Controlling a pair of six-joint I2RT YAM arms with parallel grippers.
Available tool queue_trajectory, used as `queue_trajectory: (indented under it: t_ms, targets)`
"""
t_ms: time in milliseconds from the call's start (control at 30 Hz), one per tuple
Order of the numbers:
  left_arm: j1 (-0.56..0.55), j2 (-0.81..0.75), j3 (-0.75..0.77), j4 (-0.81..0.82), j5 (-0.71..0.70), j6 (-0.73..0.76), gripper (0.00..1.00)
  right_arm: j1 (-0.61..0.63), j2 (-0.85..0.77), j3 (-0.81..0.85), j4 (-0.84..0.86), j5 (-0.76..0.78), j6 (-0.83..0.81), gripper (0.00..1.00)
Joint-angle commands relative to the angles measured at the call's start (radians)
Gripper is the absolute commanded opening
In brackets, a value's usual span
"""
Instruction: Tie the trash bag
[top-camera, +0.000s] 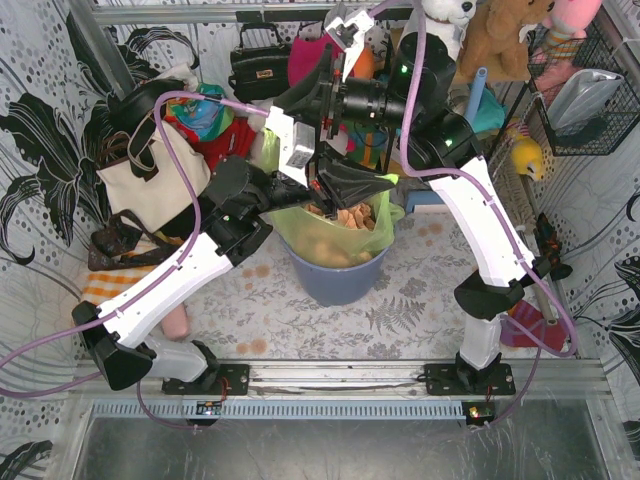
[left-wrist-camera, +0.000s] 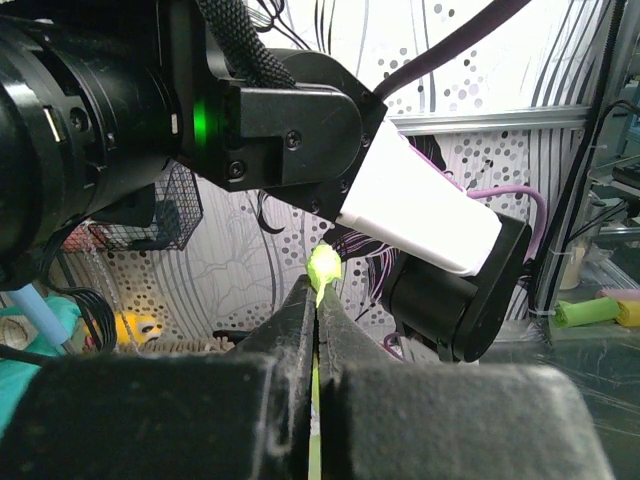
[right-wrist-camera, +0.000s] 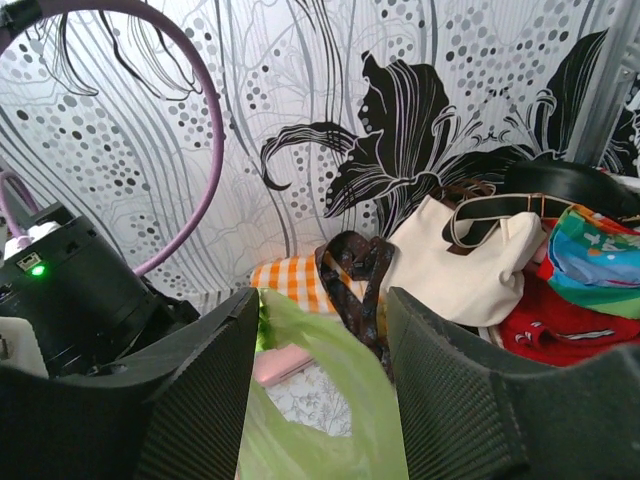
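The light-green trash bag (top-camera: 345, 238) sits in a round blue-grey bin (top-camera: 330, 282) at the table's middle, with crumpled brown paper (top-camera: 352, 215) showing in its mouth. My left gripper (top-camera: 380, 187) reaches across the bag's top and is shut on a thin strip of it. In the left wrist view (left-wrist-camera: 320, 292) a green tip of the bag (left-wrist-camera: 326, 264) sticks out past the closed fingers. My right gripper (top-camera: 300, 105) is above the bag's far left rim. In the right wrist view (right-wrist-camera: 322, 300) it is open, with a loose fold of the bag (right-wrist-camera: 330, 420) lying between its fingers.
A cream tote bag (top-camera: 150, 185) with black straps, an orange checked cloth (right-wrist-camera: 295, 280) and coloured clothes (right-wrist-camera: 585, 260) lie at the left. A black handbag (top-camera: 258, 62) and plush toys (top-camera: 500, 35) stand at the back. A wire basket (top-camera: 590, 90) hangs at the right.
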Motion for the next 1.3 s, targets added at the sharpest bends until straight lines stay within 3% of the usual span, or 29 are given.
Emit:
queue_trajectory:
  t_ms: [0, 133, 333, 533, 700, 1267]
  targets:
    - [0.004, 0.01, 0.009, 0.026, -0.014, -0.012, 0.03, 0.026, -0.034, 0.01, -0.031, -0.06, -0.031, 0.53]
    - [0.004, 0.01, 0.011, 0.026, -0.013, -0.013, 0.04, 0.035, -0.044, -0.001, -0.032, -0.06, -0.046, 0.53]
    - [0.004, 0.012, 0.014, 0.024, -0.011, -0.013, 0.04, 0.037, -0.075, -0.034, 0.005, -0.061, -0.035, 0.72]
    - [0.004, 0.011, 0.009, 0.028, -0.011, -0.015, 0.04, 0.05, -0.075, -0.044, 0.009, -0.075, -0.041, 0.68]
    - [0.004, 0.005, 0.002, 0.03, -0.007, -0.013, 0.04, 0.06, -0.069, -0.05, 0.024, -0.137, -0.031, 0.82]
    - [0.004, -0.024, -0.038, 0.044, 0.114, -0.001, 0.04, 0.064, -0.076, -0.008, 0.008, -0.043, -0.045, 0.99]
